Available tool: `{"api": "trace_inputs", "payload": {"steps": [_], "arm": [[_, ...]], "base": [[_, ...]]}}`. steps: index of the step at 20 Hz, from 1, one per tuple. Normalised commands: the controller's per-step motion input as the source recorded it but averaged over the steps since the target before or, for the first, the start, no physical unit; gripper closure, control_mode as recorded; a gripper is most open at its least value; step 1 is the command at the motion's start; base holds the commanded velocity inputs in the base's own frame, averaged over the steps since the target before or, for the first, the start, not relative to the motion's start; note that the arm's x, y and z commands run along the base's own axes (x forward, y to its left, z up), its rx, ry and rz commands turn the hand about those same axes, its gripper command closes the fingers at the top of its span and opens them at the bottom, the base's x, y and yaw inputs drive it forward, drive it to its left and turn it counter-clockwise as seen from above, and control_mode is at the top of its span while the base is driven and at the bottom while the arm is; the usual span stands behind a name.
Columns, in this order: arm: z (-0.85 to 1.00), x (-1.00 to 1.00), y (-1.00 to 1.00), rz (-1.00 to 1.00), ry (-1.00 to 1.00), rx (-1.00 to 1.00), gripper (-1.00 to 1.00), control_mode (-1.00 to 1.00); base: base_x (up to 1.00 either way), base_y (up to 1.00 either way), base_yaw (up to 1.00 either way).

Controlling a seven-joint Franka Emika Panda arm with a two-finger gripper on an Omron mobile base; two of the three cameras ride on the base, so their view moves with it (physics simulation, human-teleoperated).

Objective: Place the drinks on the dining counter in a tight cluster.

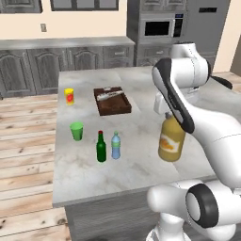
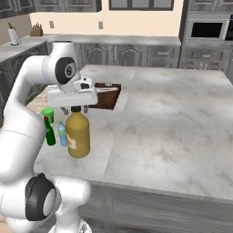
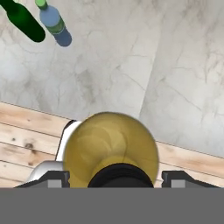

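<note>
1. Amber-orange plastic juice jug (image 1: 171,141) is the biggest drink. It stands near the front edge of the pale grey marble dining counter (image 2: 173,123), a bit apart from the other two drinks.
2. The slim dark green glass bottle with a red cap (image 1: 100,148) and the small clear-blue water bottle (image 1: 116,146) stand just beside each other. That pair already looks done.
3. The robot's two-finger gripper (image 2: 76,109) sits right over the jug's dark cap. Its fingers are partly apart on both sides of the neck. I cannot tell if they squeeze the jug or only sit around it.
4. What is left, I think: bring the jug over until it stands close to the two small bottles.
5. The marble between the jug and the pair is bare, so there is room to move the jug.
6. The counter's front edge is close to the jug, with wood floor below. The jug should not go nearer to it.
7. The green cup (image 1: 76,131), the yellow cup with a red mark (image 1: 69,96) and the dark brown tray (image 1: 112,100) stand farther back, out of the way.
</note>
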Motion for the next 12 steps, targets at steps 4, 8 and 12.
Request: {"api": "trace_inputs", "payload": {"steps": [4, 8, 12], "arm": [[0.0, 0.0, 0.0, 0.0, 0.0, 0.0, 1.0, 1.0], [0.0, 0.0, 0.0, 0.0, 0.0, 0.0, 1.0, 1.0], [-0.16, 0.67, 0.02, 0.24, 0.0, 0.08, 1.0, -1.0]], "base": [[0.0, 0.0, 0.0], [0.3, 0.01, 0.06], [0.0, 0.0, 0.0]]}}
